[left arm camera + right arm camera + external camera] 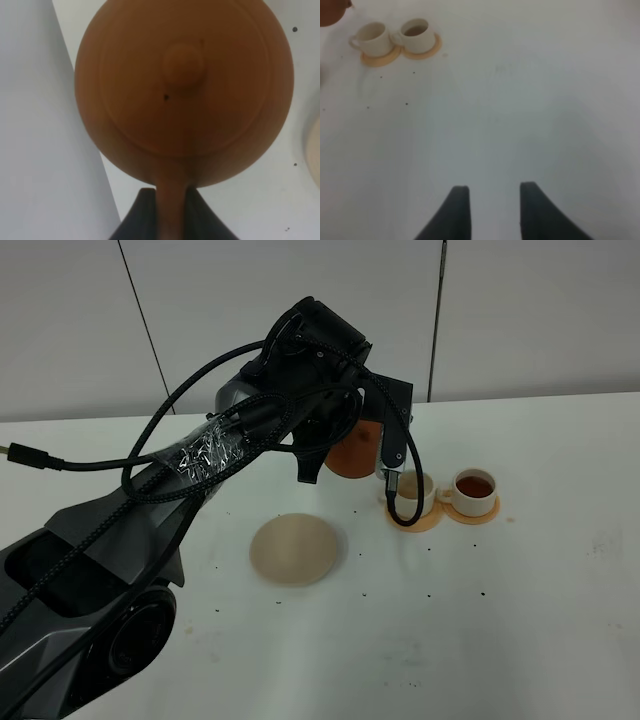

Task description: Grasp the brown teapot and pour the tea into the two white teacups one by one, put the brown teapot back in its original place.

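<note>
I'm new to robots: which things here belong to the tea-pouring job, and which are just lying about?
Job: brown teapot, held by left gripper; two white teacups; beige disc, the teapot's place.
Just there: orange coasters; dark specks on table; idle right gripper.

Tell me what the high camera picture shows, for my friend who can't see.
A black robot arm holds a brown teapot beside two white cups on a white table. The right-hand cup holds dark tea. A round beige disc lies nearer the camera.
</note>
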Robot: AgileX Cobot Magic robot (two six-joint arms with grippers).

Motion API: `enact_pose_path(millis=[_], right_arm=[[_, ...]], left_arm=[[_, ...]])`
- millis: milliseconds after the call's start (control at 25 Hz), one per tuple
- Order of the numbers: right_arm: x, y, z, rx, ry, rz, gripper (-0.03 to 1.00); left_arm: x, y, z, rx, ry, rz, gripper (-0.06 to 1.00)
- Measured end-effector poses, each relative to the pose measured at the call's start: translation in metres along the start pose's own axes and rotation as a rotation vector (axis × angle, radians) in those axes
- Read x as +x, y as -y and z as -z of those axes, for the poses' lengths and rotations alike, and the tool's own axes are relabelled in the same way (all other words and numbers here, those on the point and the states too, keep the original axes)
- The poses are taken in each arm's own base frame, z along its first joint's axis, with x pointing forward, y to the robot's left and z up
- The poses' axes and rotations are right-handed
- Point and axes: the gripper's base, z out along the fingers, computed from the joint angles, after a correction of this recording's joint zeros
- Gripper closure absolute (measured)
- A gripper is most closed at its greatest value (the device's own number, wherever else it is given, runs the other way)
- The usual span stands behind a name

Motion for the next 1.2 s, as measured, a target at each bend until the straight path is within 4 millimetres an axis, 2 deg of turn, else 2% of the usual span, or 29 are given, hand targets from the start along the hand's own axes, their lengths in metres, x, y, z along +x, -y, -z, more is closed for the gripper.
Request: enact_pose_path(millis=[1200], right_arm=[[0.0, 0.0, 0.0, 0.0, 0.0, 0.0, 0.73]], left_arm=[[-0.011, 0.003, 0.009, -0.033, -0.061, -0.086, 0.78]])
